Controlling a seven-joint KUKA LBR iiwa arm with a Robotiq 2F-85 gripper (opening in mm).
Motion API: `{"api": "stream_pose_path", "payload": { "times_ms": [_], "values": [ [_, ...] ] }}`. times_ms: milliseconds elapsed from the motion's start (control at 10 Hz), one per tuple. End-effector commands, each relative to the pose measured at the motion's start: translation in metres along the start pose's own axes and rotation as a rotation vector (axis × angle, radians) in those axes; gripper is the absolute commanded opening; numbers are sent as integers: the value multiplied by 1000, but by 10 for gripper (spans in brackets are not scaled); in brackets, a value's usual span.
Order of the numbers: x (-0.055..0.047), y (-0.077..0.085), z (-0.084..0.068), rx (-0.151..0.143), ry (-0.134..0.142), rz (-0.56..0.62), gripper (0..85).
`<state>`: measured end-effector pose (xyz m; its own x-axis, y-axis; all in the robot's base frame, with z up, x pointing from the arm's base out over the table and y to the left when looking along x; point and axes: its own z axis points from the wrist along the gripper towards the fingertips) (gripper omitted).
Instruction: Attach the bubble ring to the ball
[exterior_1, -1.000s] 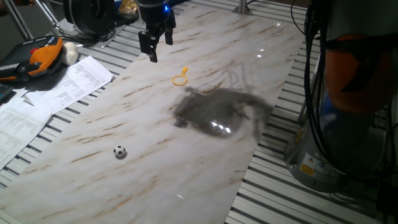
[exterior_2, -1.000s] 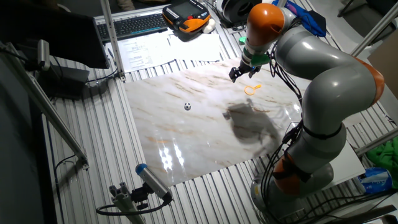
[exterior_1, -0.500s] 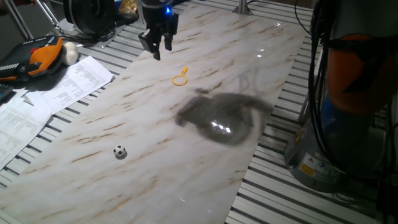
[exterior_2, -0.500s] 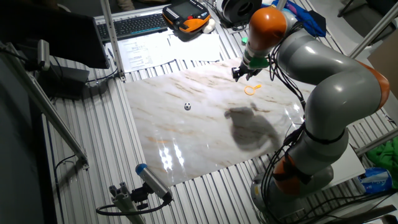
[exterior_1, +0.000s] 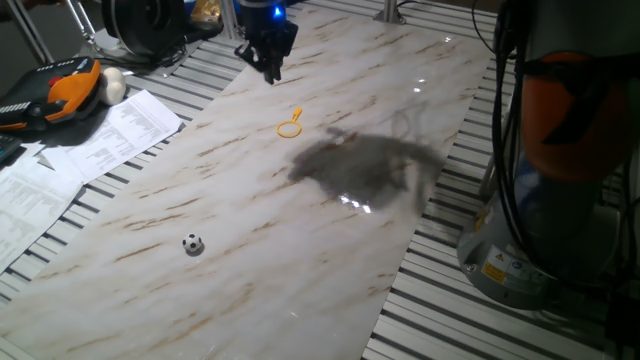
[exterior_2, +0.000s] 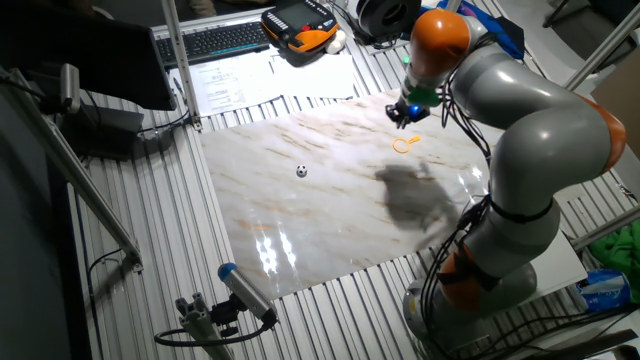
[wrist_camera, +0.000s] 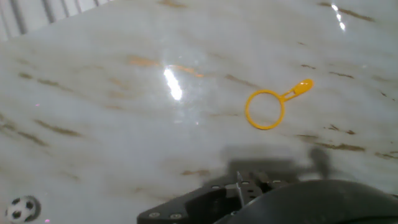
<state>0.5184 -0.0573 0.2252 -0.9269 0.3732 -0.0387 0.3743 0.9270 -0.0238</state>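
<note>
A marbled worktop (exterior_1: 330, 230) shows in each picture, and one robot arm reaches over its far side. The gripper (exterior_1: 270, 62) hangs in the air above the far edge of the worktop, carrying nothing. Its fingers point downward and look narrow and close together in both fixed views, but they are not pressed together. The hand view shows only the dark body of the hand at the bottom of the frame, not the fingertips.

The bubble ring (exterior_1: 290, 126) lies flat on the worktop near the far edge, just beside the spot under the gripper and untouched. It is a thin yellow-orange loop with a short handle (wrist_camera: 298, 89) sticking out to one side. The ball (exterior_1: 192, 243) sits well apart from it, toward the near left part of the worktop.

The likely risks are these. The loop is thin and lies flush on a glossy surface, so fingers closing on it may skid it away or miss it. Gripping the short handle looks safer, but a slightly off approach could flick the ring aside. The ball is round and free to roll, so any touch while lowering the loop over it could send it off toward an edge.

Counted: one bubble ring, one soccer-patterned ball, one gripper.
</note>
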Motion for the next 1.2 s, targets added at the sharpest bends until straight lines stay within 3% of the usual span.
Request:
{"api": "stream_pose_path", "payload": {
  "times_ms": [0,300,600,900,1100],
  "values": [
    [-5,-11,3,2,10,240,0],
    [-15,-34,15,-2,9,292,0],
    [-22,-40,24,0,-7,344,0],
    [-33,-39,27,38,-29,363,0],
    [-33,-40,27,54,-56,354,0]
  ]
}}
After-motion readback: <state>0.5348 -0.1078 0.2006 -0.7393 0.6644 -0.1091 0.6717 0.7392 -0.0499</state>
